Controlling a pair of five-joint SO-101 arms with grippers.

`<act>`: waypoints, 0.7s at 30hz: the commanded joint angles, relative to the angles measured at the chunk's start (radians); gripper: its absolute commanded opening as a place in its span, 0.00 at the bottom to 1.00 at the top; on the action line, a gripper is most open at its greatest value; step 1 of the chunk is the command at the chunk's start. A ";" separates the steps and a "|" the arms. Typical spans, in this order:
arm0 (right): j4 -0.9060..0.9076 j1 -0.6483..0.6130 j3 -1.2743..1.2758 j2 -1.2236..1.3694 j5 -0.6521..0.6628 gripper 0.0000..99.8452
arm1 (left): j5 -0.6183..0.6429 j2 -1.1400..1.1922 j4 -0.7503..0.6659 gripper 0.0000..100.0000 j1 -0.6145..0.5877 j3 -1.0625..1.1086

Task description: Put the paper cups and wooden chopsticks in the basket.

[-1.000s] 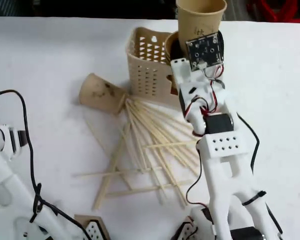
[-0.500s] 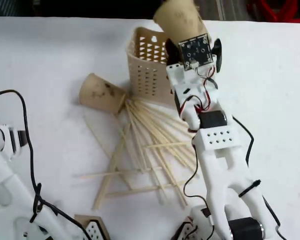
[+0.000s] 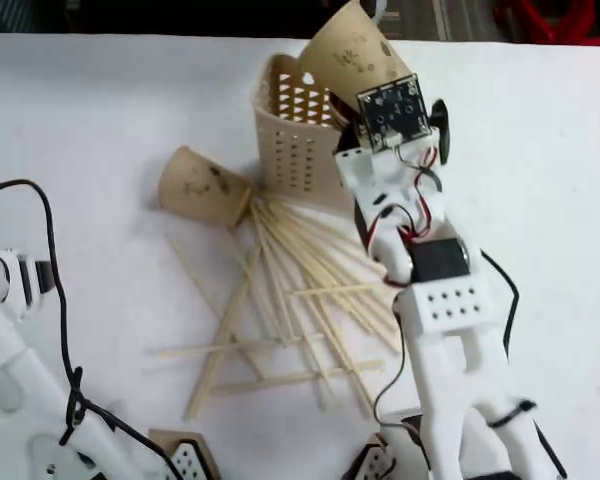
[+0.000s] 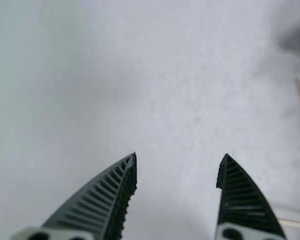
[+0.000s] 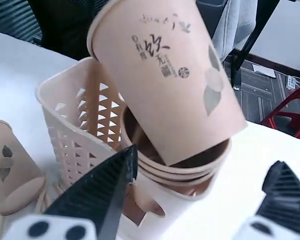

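– At far left, how's the left gripper [image 4: 180, 156]?
– Jaws apart, nothing between them, bare table [image 4: 140, 75] beneath.
– And around the right gripper [image 5: 206, 156]?
– Lying paper cup [image 3: 198, 186] well to its left, chopsticks [image 3: 300, 280] fanned beside its arm. Jaws wide apart, and just ahead a tilted cup [image 5: 165, 75] leans into stacked cups [image 5: 190, 167] in the basket [image 5: 85, 125].

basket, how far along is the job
Done: stacked paper cups sit in the basket. In hand: a tilted cup leans in that stack, the right gripper open by it. Left: a fallen cup on the table and the wooden chopsticks scattered beside it.
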 commanded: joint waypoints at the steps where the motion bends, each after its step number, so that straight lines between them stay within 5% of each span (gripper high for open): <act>1: 0.076 -0.005 -0.048 -0.139 0.003 0.39 | 0.014 -0.024 -0.018 0.26 -0.001 0.000; 10: 0.127 0.045 -0.054 -0.361 0.005 0.37 | 0.014 -0.022 -0.018 0.26 -0.001 0.000; 18: -0.116 0.189 -0.058 -0.254 0.005 0.06 | 0.014 -0.024 -0.031 0.26 -0.001 0.020; 21: -0.176 0.216 -0.097 -0.160 -0.003 0.02 | 0.014 -0.024 -0.081 0.26 -0.001 0.068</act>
